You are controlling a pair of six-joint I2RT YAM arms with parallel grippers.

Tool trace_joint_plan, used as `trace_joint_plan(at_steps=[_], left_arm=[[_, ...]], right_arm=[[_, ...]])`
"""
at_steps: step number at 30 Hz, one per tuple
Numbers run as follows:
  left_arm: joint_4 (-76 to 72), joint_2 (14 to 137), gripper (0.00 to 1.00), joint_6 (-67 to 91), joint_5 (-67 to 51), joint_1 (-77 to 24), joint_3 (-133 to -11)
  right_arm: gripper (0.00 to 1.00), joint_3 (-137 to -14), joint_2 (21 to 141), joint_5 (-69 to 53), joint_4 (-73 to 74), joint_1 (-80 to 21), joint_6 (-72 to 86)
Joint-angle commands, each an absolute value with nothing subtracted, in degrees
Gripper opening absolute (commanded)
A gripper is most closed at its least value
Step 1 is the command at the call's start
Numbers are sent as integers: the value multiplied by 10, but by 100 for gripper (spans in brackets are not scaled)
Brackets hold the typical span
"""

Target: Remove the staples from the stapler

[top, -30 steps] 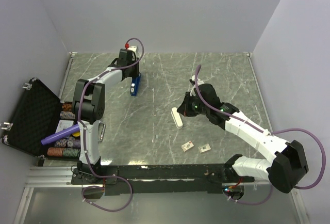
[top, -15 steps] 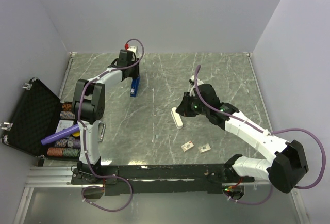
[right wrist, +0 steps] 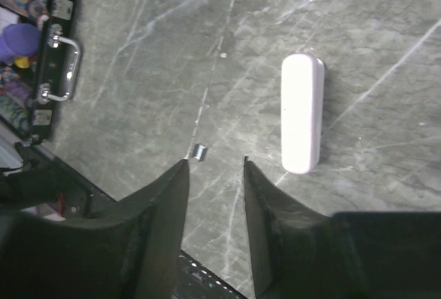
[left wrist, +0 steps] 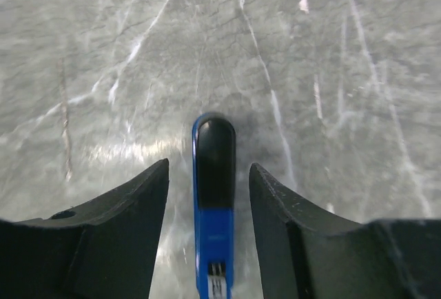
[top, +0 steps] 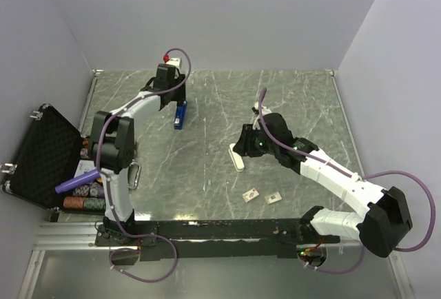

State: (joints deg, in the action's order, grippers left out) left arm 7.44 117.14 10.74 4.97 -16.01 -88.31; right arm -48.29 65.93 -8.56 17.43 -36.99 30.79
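Nearest, two small cards (top: 251,194) lie on the marble table (top: 310,106). The right gripper (right wrist: 215,161) hangs open and empty, with the staples (right wrist: 199,151) on the table by its fingertips and a white bar (right wrist: 302,113) alongside. Farther back, the open left gripper (left wrist: 209,167) straddles the stapler (left wrist: 213,244) without touching it.

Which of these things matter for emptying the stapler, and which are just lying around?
Part of the job: blue stapler; tiny staple strip.
Lying about: white bar; two small cards; open black case; poker chips.
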Motion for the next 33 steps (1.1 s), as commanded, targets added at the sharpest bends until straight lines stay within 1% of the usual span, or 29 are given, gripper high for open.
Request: trace_joint_plan(at_steps=[1,5,9,14,15,16,17,18,20,23,26,31,33], left_arm=[[63,1060,56,134,91,-183,-848],[90,1009,57,168,90,-218,-838],[121,969,57,194,101,-274,-831],[158,927,58,256,126,-350,-778],[163,921,68,278,118,-359,-764],[163,918,70,300,100,-367,-750],[163,915,69,322,85,-374,-738],[153,915,66,333,54,-379,-726],[152,918,63,358,40,-396,-718],[198,930,60,389,81,-424,-737],[242,956,60,409,112,-446,-767],[287,1004,64,451,151,-488,-810],[289,1017,64,465,143,-495,-814]], right_arm=[[48,-496,636,-45,192,-374,297],[55,-502,618,0,218,-374,291],[62,-502,599,39,240,-367,290],[69,-492,566,76,271,-353,301],[70,-491,559,86,278,-351,304],[71,-490,553,93,285,-348,307],[71,-490,543,102,289,-347,308],[71,-487,534,108,289,-347,307],[72,-481,512,118,286,-345,307],[72,-482,495,125,298,-344,308],[73,-478,489,122,299,-344,310],[73,-470,490,109,294,-344,316],[73,-469,490,107,294,-344,317]])
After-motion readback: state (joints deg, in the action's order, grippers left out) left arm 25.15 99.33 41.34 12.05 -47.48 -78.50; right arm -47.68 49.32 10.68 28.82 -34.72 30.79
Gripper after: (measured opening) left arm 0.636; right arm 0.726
